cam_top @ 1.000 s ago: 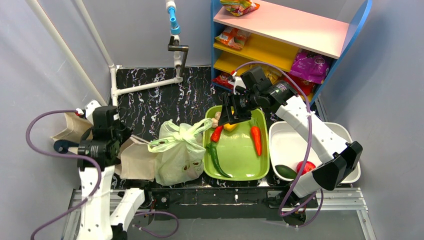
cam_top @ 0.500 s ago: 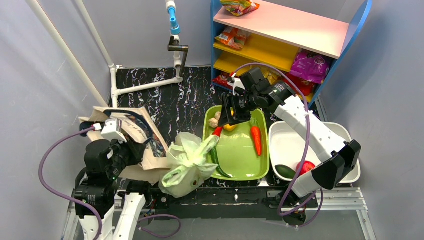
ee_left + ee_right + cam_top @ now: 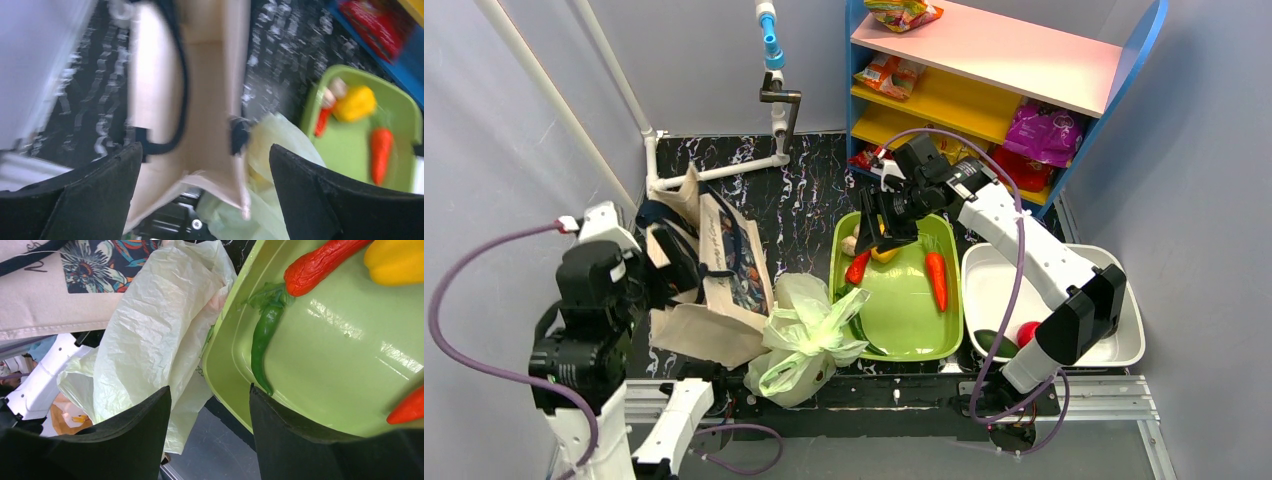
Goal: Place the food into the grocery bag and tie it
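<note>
The pale-green grocery bag (image 3: 809,335) slumps at the near table edge, left of the green tray (image 3: 904,325). The plastic bag (image 3: 150,340) also shows in the right wrist view. Food on the tray: a red chili (image 3: 857,267), a yellow pepper (image 3: 882,252), a carrot (image 3: 936,280) and a green chili (image 3: 262,340). My left gripper (image 3: 672,262) is wide open above the beige canvas tote (image 3: 200,100), which looks blurred. My right gripper (image 3: 884,225) hovers open over the tray's far end with nothing between its fingers.
A white bin (image 3: 1114,345) at the right holds a red tomato (image 3: 1027,333) and a dark green vegetable (image 3: 994,343). The shelf (image 3: 984,60) at the back carries snack packets, one of them purple (image 3: 1044,130). A white pipe frame (image 3: 714,170) stands at the back left.
My left gripper hauled the canvas tote up and back, then opened and let it go. The plastic bag slid toward the near edge. My right gripper barely moved.
</note>
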